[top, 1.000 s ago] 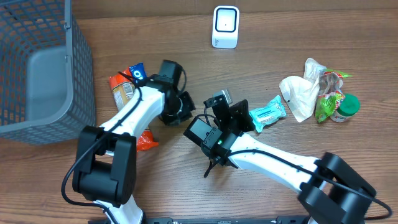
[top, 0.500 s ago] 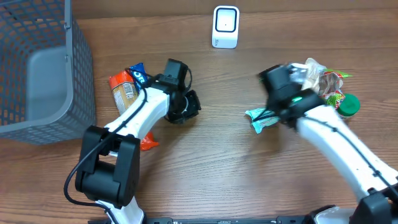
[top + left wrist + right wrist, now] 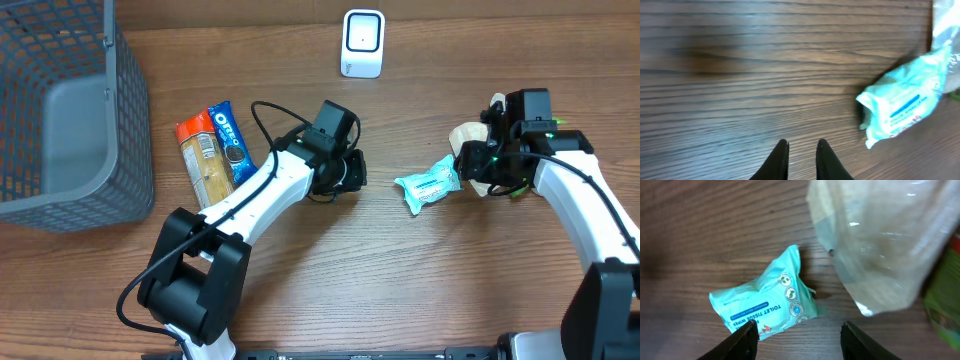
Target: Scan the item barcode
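Your item, the teal toilet tissue pack [image 3: 765,302], lies flat on the wooden table [image 3: 300,290], between the two arms and just left of the crumpled clear plastic bag [image 3: 880,245]; the two look close but apart. Expect it to be light and soft, with a slick film wrapper that dents under pressure; pinch it too hard and it will probably bulge and wrinkle any barcode. No barcode shows on the upper face, so it may be underneath. The crimped end seams look like the best hold, or else grip across the narrow width.

Your right gripper [image 3: 801,336] hangs over the pack's near edge, jaws spread wide and empty; your left gripper [image 3: 800,147] hovers over bare wood to the pack's left, fingers a narrow slit apart, holding nothing.

For room: the scanner [image 3: 362,43] stands at the far edge, well apart, with bare wood all the way to it; the bag crowds the pack's right side, so come in from the left or from above; the Oreo pack [image 3: 229,142] and grey basket [image 3: 125,120] are far off left.
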### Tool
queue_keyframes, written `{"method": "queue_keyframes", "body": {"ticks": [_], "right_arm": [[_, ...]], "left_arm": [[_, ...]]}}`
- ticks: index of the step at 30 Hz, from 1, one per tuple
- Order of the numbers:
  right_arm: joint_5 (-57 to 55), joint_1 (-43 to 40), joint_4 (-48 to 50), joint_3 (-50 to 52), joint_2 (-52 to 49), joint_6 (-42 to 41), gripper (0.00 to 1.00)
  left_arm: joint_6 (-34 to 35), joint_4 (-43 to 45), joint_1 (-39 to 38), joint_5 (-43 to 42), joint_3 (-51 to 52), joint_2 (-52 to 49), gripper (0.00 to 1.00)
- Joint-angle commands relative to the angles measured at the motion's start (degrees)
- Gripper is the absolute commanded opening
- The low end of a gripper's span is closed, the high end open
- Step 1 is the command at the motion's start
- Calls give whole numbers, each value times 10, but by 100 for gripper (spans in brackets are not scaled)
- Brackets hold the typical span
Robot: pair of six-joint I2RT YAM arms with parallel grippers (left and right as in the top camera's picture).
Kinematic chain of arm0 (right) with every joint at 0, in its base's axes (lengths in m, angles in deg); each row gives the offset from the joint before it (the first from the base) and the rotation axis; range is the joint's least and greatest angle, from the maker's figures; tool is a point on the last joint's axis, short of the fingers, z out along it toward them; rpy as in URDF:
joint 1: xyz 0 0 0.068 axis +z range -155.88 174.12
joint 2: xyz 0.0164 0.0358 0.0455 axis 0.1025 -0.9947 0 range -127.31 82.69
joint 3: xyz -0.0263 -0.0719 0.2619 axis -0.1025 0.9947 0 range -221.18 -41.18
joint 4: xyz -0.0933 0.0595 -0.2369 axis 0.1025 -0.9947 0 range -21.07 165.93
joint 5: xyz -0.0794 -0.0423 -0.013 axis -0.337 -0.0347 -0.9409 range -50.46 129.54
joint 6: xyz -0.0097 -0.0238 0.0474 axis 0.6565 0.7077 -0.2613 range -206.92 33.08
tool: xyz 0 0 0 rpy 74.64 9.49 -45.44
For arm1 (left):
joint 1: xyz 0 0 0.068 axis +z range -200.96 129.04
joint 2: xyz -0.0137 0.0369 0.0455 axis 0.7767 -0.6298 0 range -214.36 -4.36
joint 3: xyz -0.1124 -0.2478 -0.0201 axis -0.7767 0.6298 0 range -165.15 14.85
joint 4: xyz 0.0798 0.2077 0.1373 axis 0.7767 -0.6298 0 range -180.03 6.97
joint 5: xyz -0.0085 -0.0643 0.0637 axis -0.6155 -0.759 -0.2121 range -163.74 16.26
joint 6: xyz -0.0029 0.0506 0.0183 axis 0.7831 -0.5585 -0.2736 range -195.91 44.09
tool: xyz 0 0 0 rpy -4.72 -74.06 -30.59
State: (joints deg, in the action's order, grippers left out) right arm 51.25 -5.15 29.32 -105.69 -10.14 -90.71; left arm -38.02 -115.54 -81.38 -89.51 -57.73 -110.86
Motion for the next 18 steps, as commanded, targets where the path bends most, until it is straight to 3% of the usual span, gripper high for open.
{"method": "queue_keyframes", "body": {"ticks": [1, 10, 18], "right_arm": [[33, -5, 17, 9, -34, 59, 55], [34, -5, 57, 9, -112, 99, 56], [131, -4, 73, 12, -144, 128, 56]], "left_arm": [[12, 7, -18, 13, -14, 8, 13], [22, 1, -31, 36, -31, 8, 15], [22, -15, -29, 68, -31, 8, 15]]}}
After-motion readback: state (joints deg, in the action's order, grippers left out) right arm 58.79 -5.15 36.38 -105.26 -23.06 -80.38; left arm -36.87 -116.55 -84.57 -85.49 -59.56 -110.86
